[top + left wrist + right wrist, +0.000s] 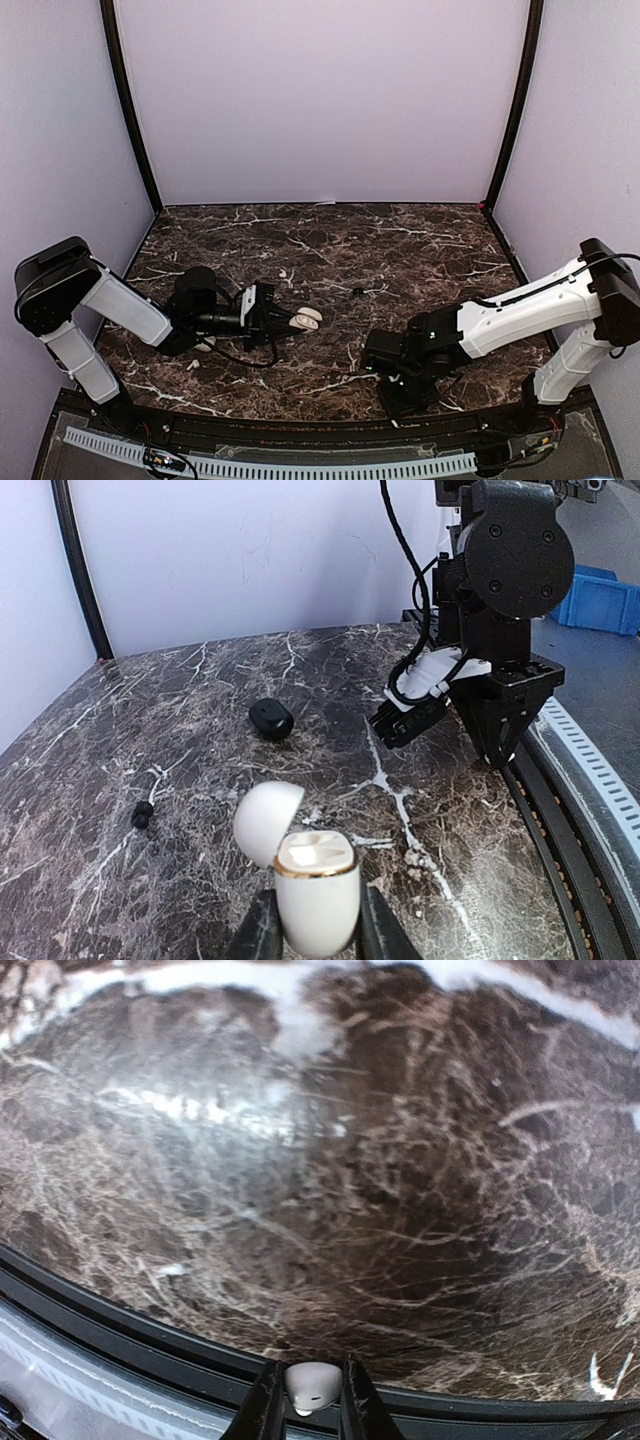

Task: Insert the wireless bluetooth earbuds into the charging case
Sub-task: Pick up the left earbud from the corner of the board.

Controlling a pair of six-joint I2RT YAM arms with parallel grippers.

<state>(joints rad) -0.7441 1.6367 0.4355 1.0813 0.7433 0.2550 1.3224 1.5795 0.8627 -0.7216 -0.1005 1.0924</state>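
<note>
A white charging case (318, 895) stands upright between the fingers of my left gripper (315, 935), which is shut on it. Its lid (266, 822) is flipped open to the left, and the two sockets under the gold rim look empty. In the top view the left gripper (288, 320) holds the case (308, 318) left of the table's centre. My right gripper (312, 1405) is shut on a small white earbud (313, 1384), low over the table's front edge. From above, that right gripper (402, 392) points down at the near edge.
A closed black case (271, 719) lies on the marble beyond the white one. A black earbud (142, 815) lies to the left. Small white earbuds lie near the left arm (193, 365) and farther back (283, 272). The black front rail (150, 1340) runs under the right gripper.
</note>
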